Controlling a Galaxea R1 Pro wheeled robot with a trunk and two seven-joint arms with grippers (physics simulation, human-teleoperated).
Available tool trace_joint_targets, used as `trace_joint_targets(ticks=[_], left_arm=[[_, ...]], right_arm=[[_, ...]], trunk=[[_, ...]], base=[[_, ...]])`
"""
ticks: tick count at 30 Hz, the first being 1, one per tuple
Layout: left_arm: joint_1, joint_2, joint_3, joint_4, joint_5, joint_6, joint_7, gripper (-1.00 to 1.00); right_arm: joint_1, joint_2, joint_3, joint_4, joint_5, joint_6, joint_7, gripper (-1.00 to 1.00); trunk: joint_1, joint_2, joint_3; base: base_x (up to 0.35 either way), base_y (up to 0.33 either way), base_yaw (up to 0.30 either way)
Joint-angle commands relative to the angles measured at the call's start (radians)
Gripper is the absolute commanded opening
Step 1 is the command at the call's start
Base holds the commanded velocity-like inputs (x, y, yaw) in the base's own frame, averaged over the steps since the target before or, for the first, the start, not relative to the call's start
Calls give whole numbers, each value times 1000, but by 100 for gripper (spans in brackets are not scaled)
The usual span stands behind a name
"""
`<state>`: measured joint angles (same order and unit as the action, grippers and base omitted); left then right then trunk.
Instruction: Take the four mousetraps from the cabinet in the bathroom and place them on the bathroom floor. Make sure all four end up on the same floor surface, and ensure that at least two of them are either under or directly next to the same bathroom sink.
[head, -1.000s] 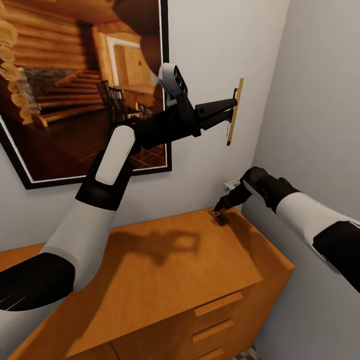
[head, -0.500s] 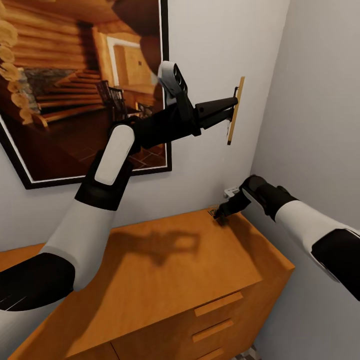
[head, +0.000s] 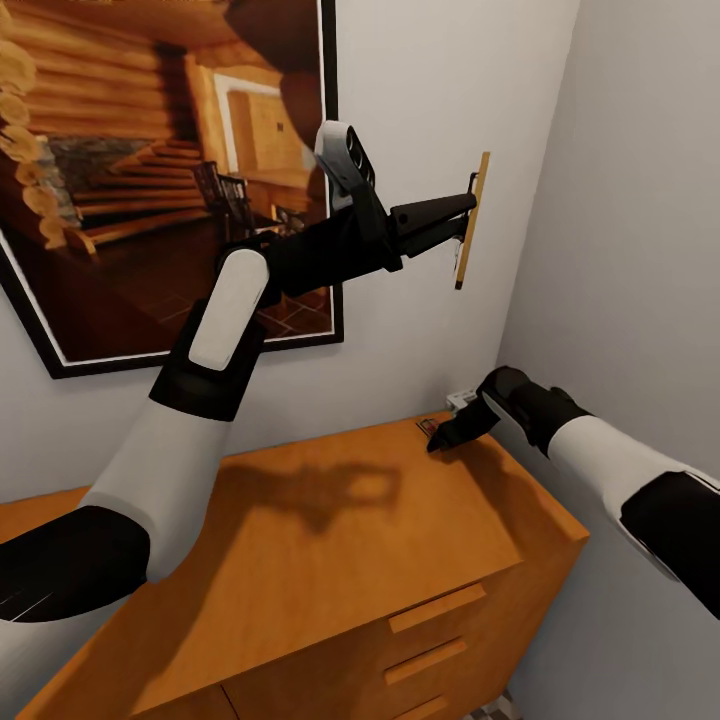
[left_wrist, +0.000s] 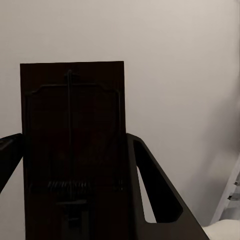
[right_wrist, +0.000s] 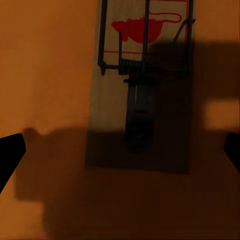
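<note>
My left gripper (head: 462, 218) is raised in front of the wall and shut on one mousetrap (head: 470, 221), held on edge; in the left wrist view the dark mousetrap (left_wrist: 72, 150) stands between the fingers (left_wrist: 152, 187). A second mousetrap (head: 425, 427) lies flat near the back right corner of the orange-brown cabinet (head: 340, 530). My right gripper (head: 440, 440) is low over it and open. In the right wrist view that mousetrap (right_wrist: 142, 85), with a red mouse print and a wire spring, lies ahead of the wide-apart fingertips (right_wrist: 10, 155), in their shadow.
A large framed picture (head: 150, 180) of a log interior hangs on the wall behind the cabinet. The grey side wall (head: 640, 200) closes in right beside the cabinet's end. Drawer handles (head: 437, 607) show on the cabinet front, and a sliver of patterned floor (head: 495, 708) shows below.
My right gripper has dropped lower onto the cabinet top at the lying mousetrap, now covering most of it in the head view. The left arm and its mousetrap have stayed still.
</note>
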<state>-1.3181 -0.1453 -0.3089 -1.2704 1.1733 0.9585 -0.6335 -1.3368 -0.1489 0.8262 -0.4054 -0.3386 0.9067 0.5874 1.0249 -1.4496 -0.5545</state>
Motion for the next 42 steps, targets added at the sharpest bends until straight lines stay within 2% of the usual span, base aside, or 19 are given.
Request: trace_joint_targets(ticks=[1, 18, 19, 39, 42], left_arm=[[-1, 0, 1, 0, -3, 3, -5, -100], [-1, 0, 1, -3, -3, 3, -5, -100], [-1, 0, 1, -3, -3, 3, -5, -100], [-1, 0, 1, 0, -3, 3, -5, -100], [-1, 1, 1, 2, -4, 3, -5, -100]], right_arm=[[7, -1, 8, -1, -8, 7, 2, 100], [33, -3, 8, -1, -8, -1, 2, 100], [34, -3, 8, -1, -8, -2, 2, -100], [36, -7, 3, -12, -5, -8, 10, -100], [36, -8, -16, -21, -4, -7, 37, -100]], trunk=[[0, 0, -1], [0, 0, -1], [0, 0, -1], [0, 0, -1], [0, 0, -1]], base=[[0, 0, 0], [0, 0, 0], [0, 0, 0], [0, 0, 0], [0, 0, 0]])
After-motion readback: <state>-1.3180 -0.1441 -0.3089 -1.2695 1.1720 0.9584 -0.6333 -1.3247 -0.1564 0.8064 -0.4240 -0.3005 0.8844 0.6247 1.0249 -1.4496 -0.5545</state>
